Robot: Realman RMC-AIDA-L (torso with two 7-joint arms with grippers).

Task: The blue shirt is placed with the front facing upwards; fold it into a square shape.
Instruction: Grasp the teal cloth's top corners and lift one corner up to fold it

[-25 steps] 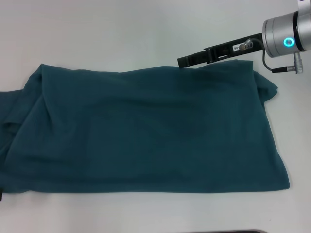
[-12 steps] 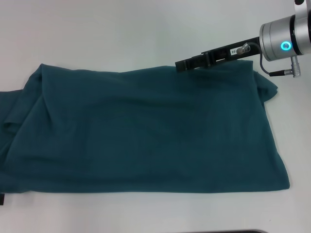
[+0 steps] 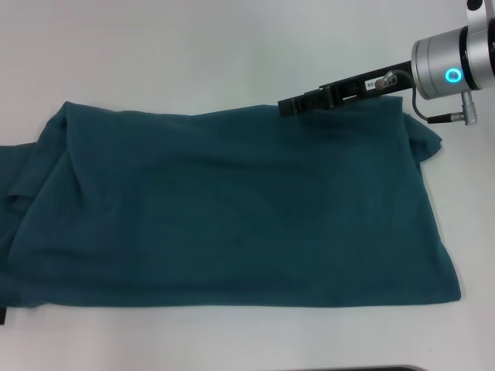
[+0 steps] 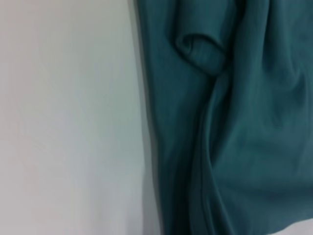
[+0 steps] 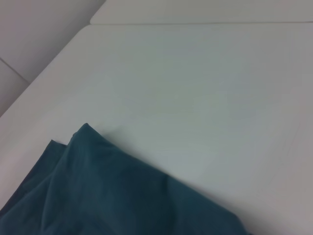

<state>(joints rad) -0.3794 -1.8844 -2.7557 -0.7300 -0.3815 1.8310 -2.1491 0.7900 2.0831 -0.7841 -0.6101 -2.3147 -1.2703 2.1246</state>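
Observation:
The blue shirt (image 3: 232, 209) lies across the white table as a long teal band folded lengthwise, with a plain face up and no lettering showing. Its left end is bunched and runs off the picture's left side. My right gripper (image 3: 288, 104) hovers at the shirt's far edge, right of the middle, its black body reaching in from the silver wrist (image 3: 452, 62) at the top right. The right wrist view shows a folded corner of the shirt (image 5: 112, 196) on the table. In the left wrist view, creased shirt cloth (image 4: 230, 122) lies beside bare table. My left gripper is mostly out of view.
White table (image 3: 193, 54) surrounds the shirt on the far, near and right sides. A table seam or edge (image 5: 195, 22) runs along the far side in the right wrist view. A dark strip (image 3: 348, 369) shows at the bottom edge of the head view.
My right gripper has shifted slightly to the left along the shirt's far edge. The shirt has not moved.

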